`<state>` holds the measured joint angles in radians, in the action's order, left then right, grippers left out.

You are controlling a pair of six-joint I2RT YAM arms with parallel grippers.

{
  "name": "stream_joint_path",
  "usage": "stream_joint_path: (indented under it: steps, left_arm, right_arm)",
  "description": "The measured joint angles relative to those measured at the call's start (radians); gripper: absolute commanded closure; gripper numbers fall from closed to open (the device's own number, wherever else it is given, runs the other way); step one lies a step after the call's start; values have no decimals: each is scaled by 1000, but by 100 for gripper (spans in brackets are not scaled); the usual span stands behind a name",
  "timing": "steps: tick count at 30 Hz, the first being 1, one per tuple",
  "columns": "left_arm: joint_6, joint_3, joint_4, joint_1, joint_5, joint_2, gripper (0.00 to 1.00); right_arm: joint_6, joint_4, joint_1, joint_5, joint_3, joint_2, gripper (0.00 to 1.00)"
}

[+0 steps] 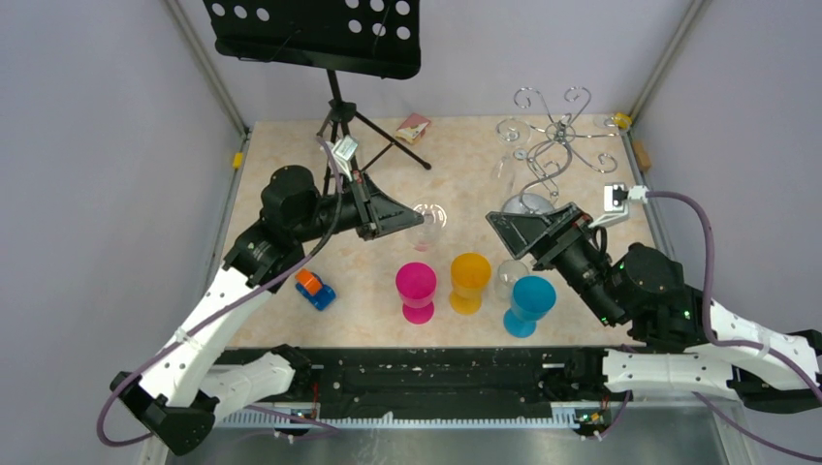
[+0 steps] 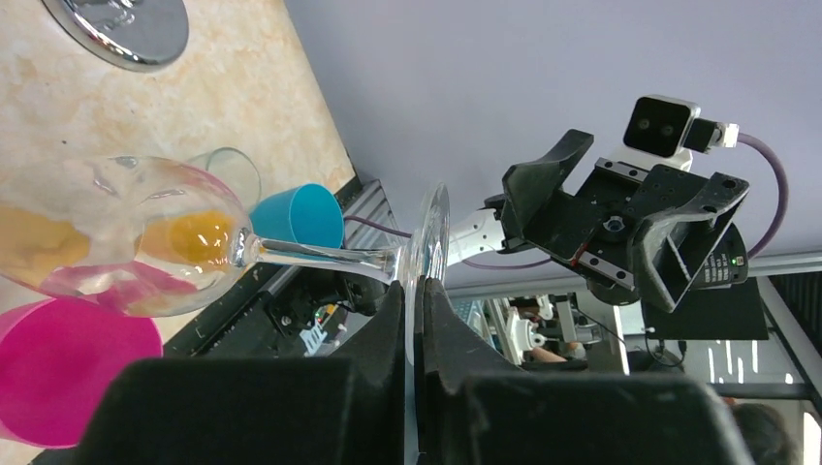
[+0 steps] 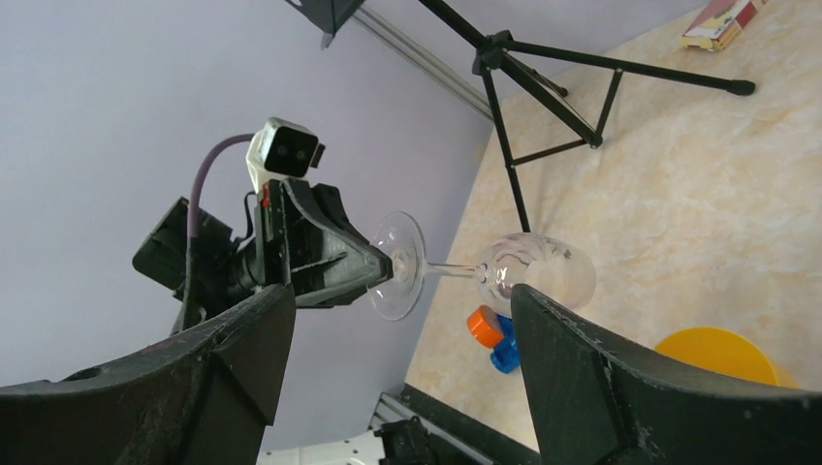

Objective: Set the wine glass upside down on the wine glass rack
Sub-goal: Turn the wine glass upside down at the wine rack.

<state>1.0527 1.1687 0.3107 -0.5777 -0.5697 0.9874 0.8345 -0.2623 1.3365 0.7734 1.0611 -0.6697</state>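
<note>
Left gripper point(image 2: 412, 302) fills the near lens, both fingers pinched flat on the foot of the wine glass point(image 2: 155, 237), gripping its thin disc by the edge. Glass hangs upside down in the air: stem upright, bowl pointing down at the table. It is off the table, near the pink goblet point(image 1: 417, 289) but not touching it. Right gripper point(image 1: 523, 231) faces the bowl, jaws wide apart, holding nothing, near the glass but clear of it. Wine glass rack point(image 1: 551, 150) stands at the far right corner, well apart from the glass.

Judgement: a handover looks like the step in hand. To do it well, bring the right jaws around the stem, between bowl and foot, not onto the bowl. That leaves the foot free to slide into a hook. Close firmly before the left lets go, since an edge pinch on glass is slippery. Afterwards, keep it bowl-down and travel high toward the rack.
</note>
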Motion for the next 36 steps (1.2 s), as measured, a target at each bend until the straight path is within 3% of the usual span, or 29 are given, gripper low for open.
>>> stream_joint_path:
  steps: [17,29,36]
  left_arm:
    - [72,43,-121,-77,-41,114,100]
    - [63,47,-128,-84,-38,119,100]
    - [17,51,-69,-84,7,106,100]
  right_arm:
    - [35,-119,0,2,65,-50,25]
    - [28,-152,-1,-33,87,-99,25]
    - [19,-179,-106,-166,156,-170,23]
